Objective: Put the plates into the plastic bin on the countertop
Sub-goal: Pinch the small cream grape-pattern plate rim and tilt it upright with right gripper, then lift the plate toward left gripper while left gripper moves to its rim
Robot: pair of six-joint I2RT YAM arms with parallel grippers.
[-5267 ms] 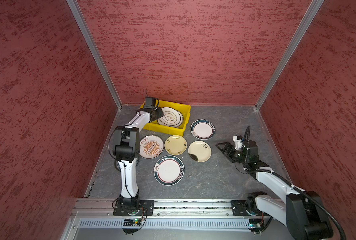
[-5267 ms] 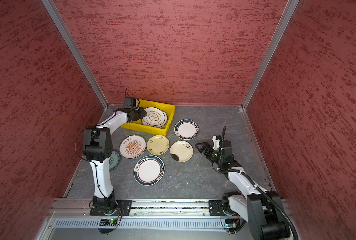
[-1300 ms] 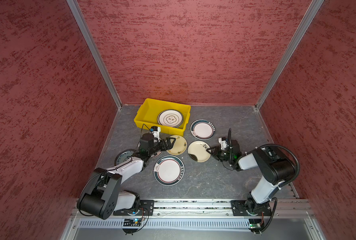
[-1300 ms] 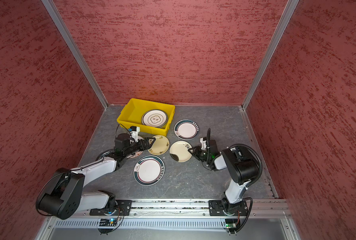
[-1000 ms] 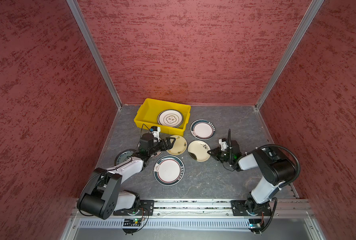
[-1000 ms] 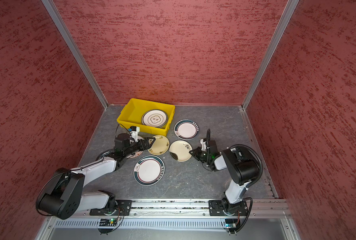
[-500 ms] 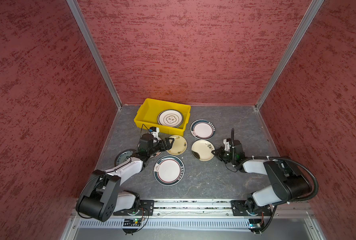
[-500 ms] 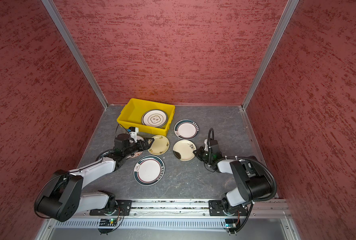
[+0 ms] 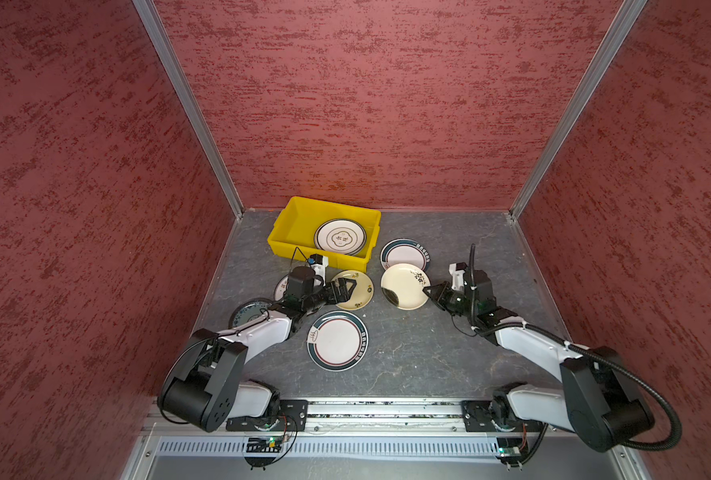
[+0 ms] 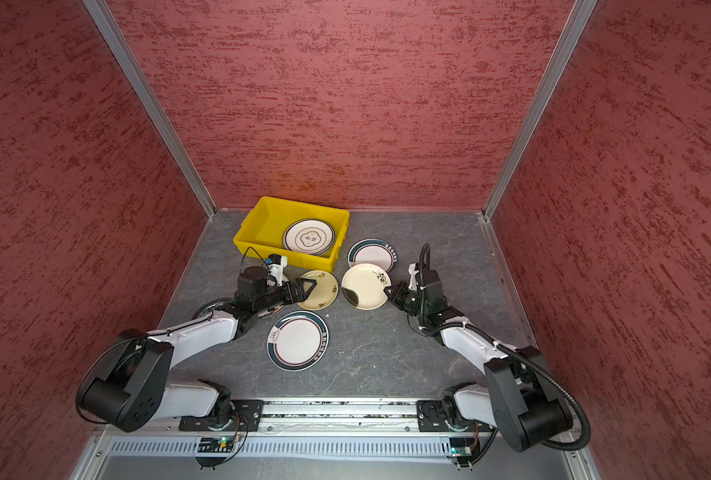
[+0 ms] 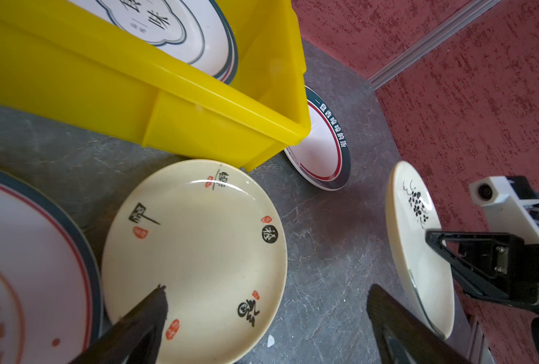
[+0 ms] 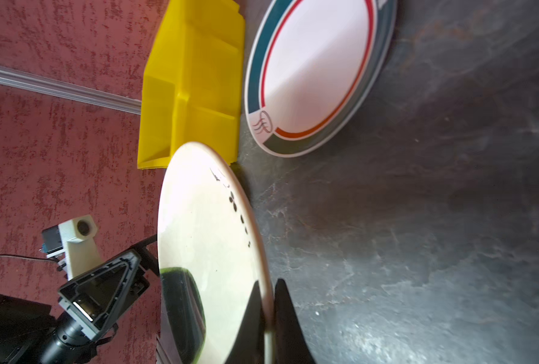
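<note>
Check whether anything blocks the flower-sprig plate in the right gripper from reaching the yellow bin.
Nothing tall does. The right gripper pinches the flower-sprig plate by its rim. Toward the plastic bin only the green-rimmed plate lies flat on the countertop, probably low enough to pass over. The open left gripper hovers to one side.

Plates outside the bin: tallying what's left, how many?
6: small green-rimmed plate right of the bin; flowered plate in the right gripper; character plate beside it; orange-patterned plate and blue plate partly under the left arm; large green-rimmed plate in front.
</note>
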